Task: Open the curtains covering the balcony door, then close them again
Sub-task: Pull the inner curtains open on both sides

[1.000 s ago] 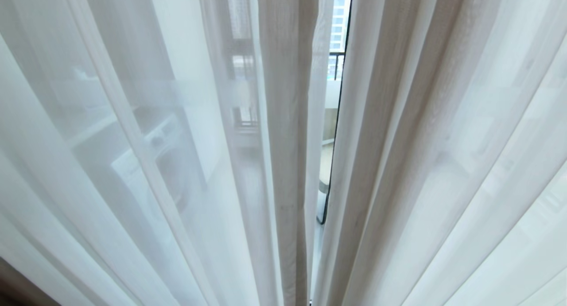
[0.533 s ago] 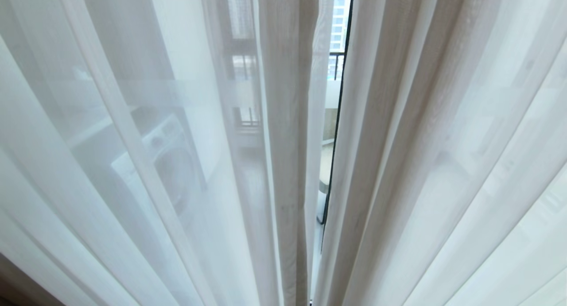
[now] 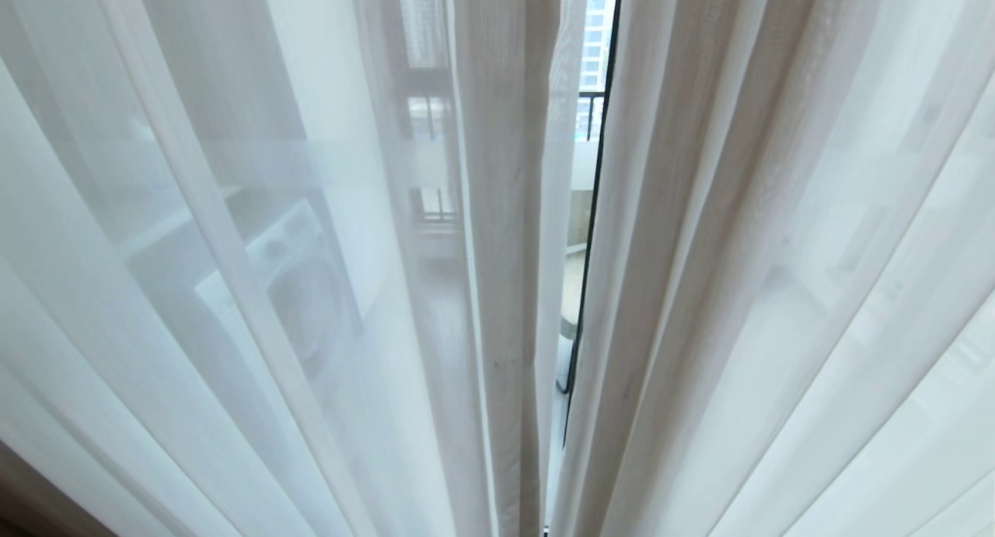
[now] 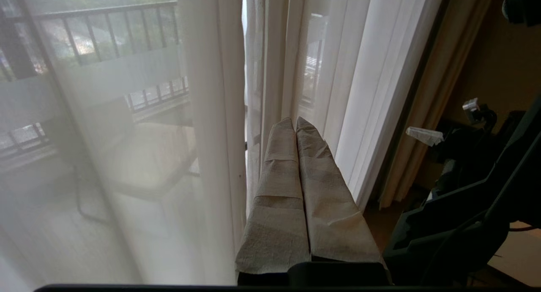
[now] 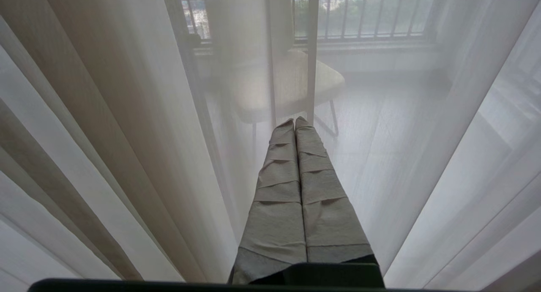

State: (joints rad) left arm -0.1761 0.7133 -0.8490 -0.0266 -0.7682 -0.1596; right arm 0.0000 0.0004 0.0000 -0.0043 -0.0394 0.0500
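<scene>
Sheer white curtains fill the head view, left panel and right panel nearly meeting. In the narrow gap between them a black upright of the balcony door shows. Neither gripper appears in the head view. My left gripper, fingers wrapped in grey tape and shut on nothing, points at the pleated inner folds of the curtains close to the gap. My right gripper is also shut and empty, its tips close against the sheer fabric.
A washing machine shows through the left sheer. A pale chair and railing bars stand on the balcony behind the fabric. An opaque beige drape hangs at the side, next to my own dark body.
The folds of the left sheer panel have shifted slightly to the left in the head view. The gap and the right panel look the same.
</scene>
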